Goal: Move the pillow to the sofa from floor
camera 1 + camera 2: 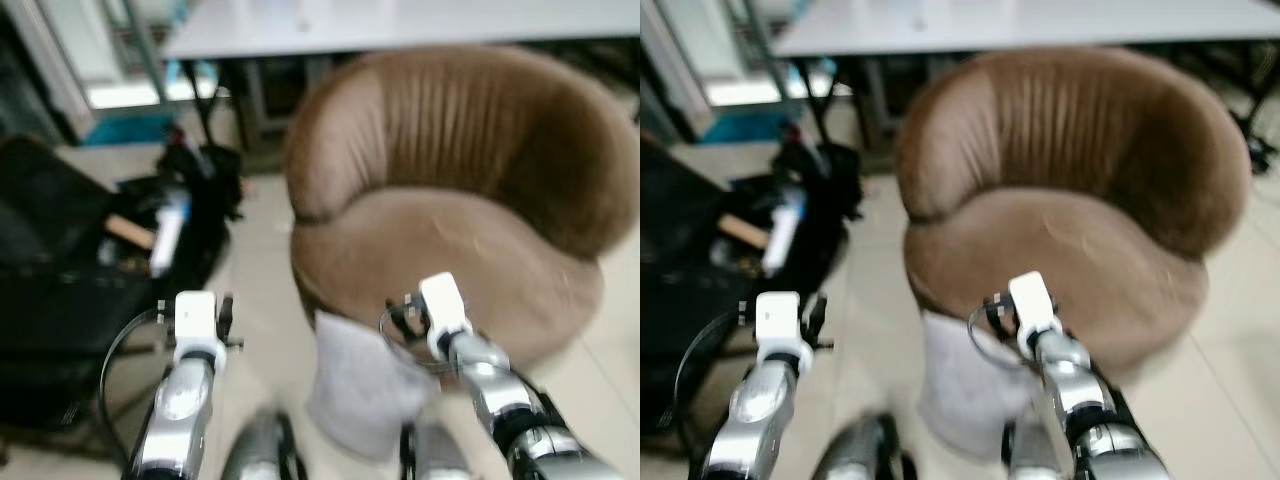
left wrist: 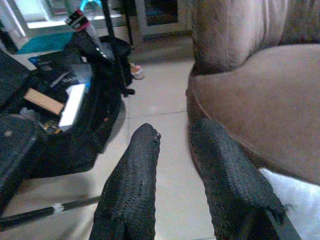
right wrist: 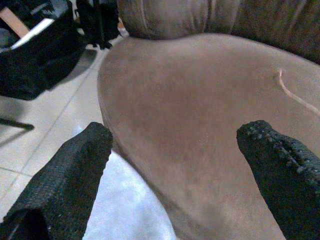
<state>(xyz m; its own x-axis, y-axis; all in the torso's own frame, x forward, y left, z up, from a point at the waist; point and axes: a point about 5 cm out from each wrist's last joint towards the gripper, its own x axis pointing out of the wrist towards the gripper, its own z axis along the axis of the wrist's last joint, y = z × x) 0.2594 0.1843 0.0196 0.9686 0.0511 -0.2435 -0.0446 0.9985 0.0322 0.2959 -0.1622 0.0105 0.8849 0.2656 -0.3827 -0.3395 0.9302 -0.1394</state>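
A pale grey pillow (image 1: 358, 385) stands on the tiled floor, leaning against the front of a round brown sofa chair (image 1: 470, 250). My right arm (image 1: 480, 365) reaches over the pillow's upper right corner toward the seat. In the right wrist view, my right gripper (image 3: 180, 132) is wide open, with the seat cushion ahead and the pillow (image 3: 125, 200) just below its fingers. My left arm (image 1: 190, 380) is raised to the left of the pillow. My left gripper (image 2: 175, 132) is open over bare floor, with nothing between its fingers; the pillow's corner (image 2: 295, 195) lies beside it.
An open black bag (image 1: 60, 290) with a box and papers spreads across the floor on the left. Another black bag (image 1: 195, 195) stands beyond it, beside the chair. A grey table (image 1: 400, 25) runs behind the chair. A strip of tiled floor (image 1: 265, 260) separates the bags from the chair.
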